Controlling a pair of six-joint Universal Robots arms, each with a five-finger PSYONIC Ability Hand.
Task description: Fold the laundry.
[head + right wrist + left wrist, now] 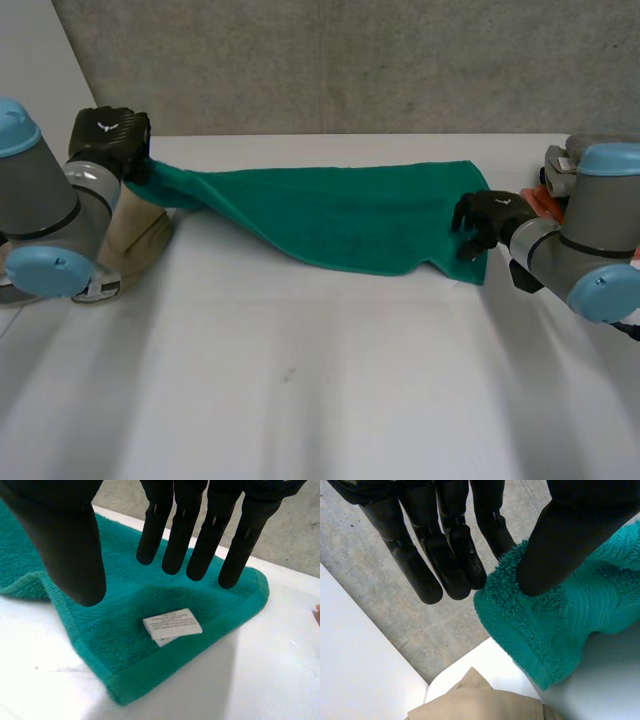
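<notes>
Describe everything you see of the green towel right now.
The green towel is thick terry with a flat hemmed border and a white label near one corner. It stretches across the white table, rumpled. Its left end is lifted, pinched by the left hand. The right hand is open over the labelled corner, which lies flat.

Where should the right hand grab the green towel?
Probably at the hemmed edge by the white label, coming down from above. The towel lies flat there, right under the open right hand, while the left hand pinches the far end.
</notes>
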